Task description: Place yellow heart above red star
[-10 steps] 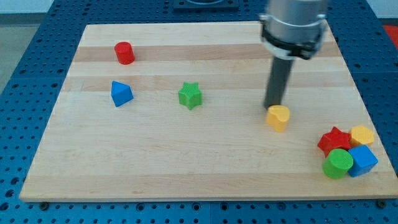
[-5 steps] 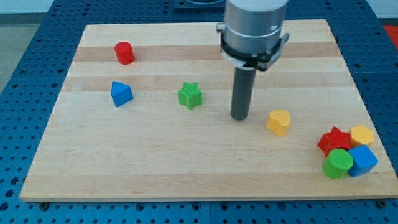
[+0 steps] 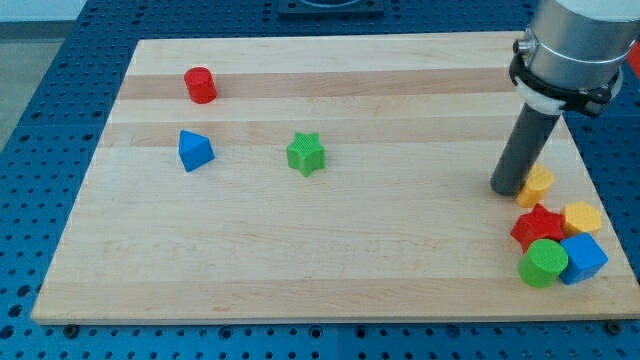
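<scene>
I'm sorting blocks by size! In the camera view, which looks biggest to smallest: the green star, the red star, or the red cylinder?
1. red star, though it sits nearer the view's bottom
2. green star
3. red cylinder

The last two look close.

A pale wooden table (image 3: 300,250) with faint darker grain bands lies before me, evenly lit. Around it on every side runs a blue perforated base (image 3: 40,120) dotted with regular holes. Along the view's top edge sits something dark, unclear.
</scene>
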